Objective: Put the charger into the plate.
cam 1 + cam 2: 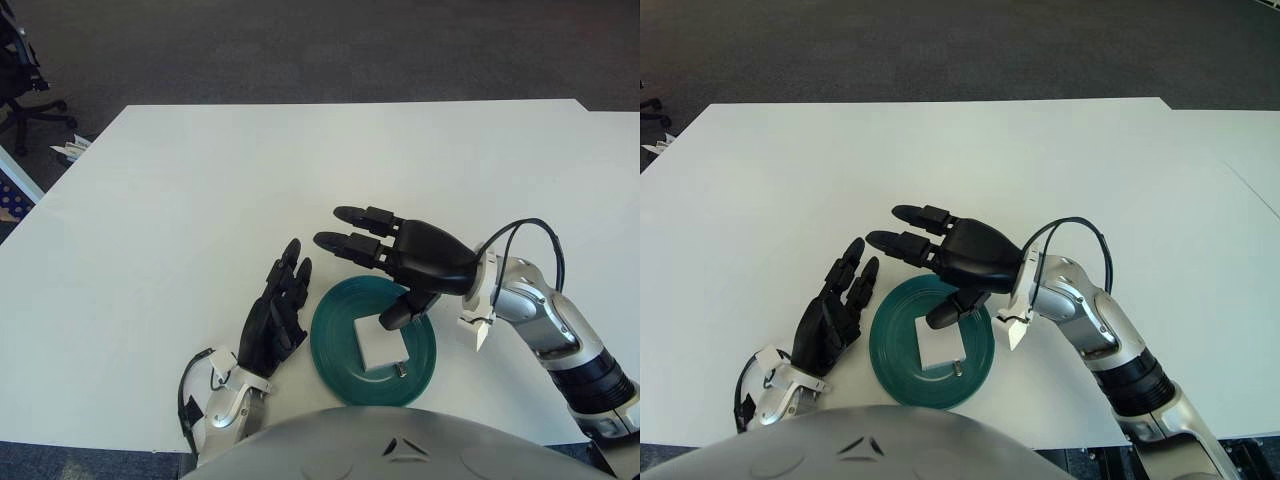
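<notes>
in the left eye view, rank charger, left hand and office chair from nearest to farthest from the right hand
1. charger: in the green plate, just under the right hand.
2. left hand: left of the plate.
3. office chair: far left, off the table.

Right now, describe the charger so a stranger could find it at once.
On the white table, near its front edge, sits a round dark green plate. The charger lies inside it, a small white block just under the open right hand; it is the only white thing on the plate.
</notes>
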Robot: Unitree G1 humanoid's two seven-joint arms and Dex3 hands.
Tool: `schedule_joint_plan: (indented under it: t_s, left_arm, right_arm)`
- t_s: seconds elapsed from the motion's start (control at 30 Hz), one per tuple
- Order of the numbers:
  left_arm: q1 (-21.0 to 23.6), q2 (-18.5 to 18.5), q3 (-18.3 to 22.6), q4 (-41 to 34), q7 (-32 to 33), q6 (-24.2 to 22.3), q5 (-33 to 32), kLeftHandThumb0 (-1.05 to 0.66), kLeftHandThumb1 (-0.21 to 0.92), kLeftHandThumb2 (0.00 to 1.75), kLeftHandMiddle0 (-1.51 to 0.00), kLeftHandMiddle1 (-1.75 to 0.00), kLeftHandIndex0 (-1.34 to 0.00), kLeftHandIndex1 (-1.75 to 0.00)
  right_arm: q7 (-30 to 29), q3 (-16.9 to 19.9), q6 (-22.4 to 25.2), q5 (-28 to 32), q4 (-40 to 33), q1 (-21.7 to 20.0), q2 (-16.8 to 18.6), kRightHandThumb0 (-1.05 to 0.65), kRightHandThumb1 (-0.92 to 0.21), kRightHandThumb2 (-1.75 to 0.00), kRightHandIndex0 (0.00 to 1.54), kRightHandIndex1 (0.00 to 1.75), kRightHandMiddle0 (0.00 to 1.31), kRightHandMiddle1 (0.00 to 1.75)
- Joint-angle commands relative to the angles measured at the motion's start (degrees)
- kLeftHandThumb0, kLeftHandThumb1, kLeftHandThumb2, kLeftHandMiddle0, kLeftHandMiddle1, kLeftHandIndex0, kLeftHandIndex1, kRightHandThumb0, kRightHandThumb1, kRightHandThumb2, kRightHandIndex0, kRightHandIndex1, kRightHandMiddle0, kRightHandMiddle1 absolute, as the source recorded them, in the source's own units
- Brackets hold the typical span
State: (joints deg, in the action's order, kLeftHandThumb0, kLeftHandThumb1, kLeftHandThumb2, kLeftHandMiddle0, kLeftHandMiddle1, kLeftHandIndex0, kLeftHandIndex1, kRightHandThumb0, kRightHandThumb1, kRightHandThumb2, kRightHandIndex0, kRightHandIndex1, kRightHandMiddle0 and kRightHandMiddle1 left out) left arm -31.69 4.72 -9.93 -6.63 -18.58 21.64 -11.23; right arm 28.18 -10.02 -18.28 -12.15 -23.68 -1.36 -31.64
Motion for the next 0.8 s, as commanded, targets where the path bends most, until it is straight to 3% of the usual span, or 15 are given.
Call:
schedule_joint_plan:
  t_s: [0.0, 0.1, 0.2, 0.3, 0.37, 0.53, 0.77]
  left_arm:
    - [-1.99, 1.18, 0.97, 2.03, 8.57, 2.70, 10.05, -1.05, 0.92, 1.13, -0.08, -0.02, -0.06, -0.04]
    - [-0.37, 0.87, 2.33, 4.24, 12.00, 4.74, 13.63, -1.05, 0.92, 1.14, -0.10, -0.02, -0.08, -0.06]
    - [-0.36, 0.88, 2.29, 5.08, 13.66, 5.65, 15.09, -1.05, 0.92, 1.15, -0.12, -0.02, -0.10, -0.08]
    - [-0.27, 0.57, 2.09, 5.84, 14.07, 5.94, 15.08, -1.05, 0.92, 1.15, -0.12, -0.02, -0.11, -0.09]
    - [-0.22, 0.27, 1.83, 6.16, 14.11, 6.19, 14.94, -1.05, 0.92, 1.15, -0.13, -0.02, -0.12, -0.10]
    - [-0.17, -0.30, 1.46, 6.50, 14.74, 7.76, 15.43, -1.04, 0.92, 1.15, -0.12, -0.01, -0.12, -0.12]
    - [-0.37, -0.91, 1.92, 5.34, 14.94, 5.06, 13.48, -1.04, 0.92, 1.15, -0.12, 0.00, -0.01, -0.36]
  right_arm:
    - [0.16, 5.80, 9.45, 6.75, -5.79, 4.42, 0.21, -1.05, -0.92, -0.86, 0.13, 0.03, 0.08, 0.07]
    - [-3.36, 6.21, 11.09, 6.80, -5.04, 9.44, 3.76, -1.05, -0.92, -0.85, 0.14, 0.02, 0.09, 0.08]
    - [-10.66, 8.33, 4.95, 8.87, 5.00, 15.63, 10.58, -1.05, -0.92, -0.83, 0.14, 0.02, 0.11, 0.10]
    - [-15.35, 9.62, 4.82, 11.88, 4.59, 17.69, 15.94, -1.05, -0.92, -0.81, 0.20, 0.01, 0.05, 0.42]
    - [-16.42, 10.44, 8.46, 16.61, 2.40, 18.82, 18.78, -1.05, -0.92, -0.79, 0.25, 0.02, 0.04, 0.59]
    - [-21.94, 11.63, 16.86, 24.59, -2.16, 22.00, 26.45, -1.01, -0.92, -0.72, 0.35, 0.04, 0.10, 0.75]
    - [-27.67, 14.37, 18.97, 27.26, -2.56, 26.57, 32.43, -0.93, -0.92, -0.68, 0.39, 0.03, 0.14, 0.82]
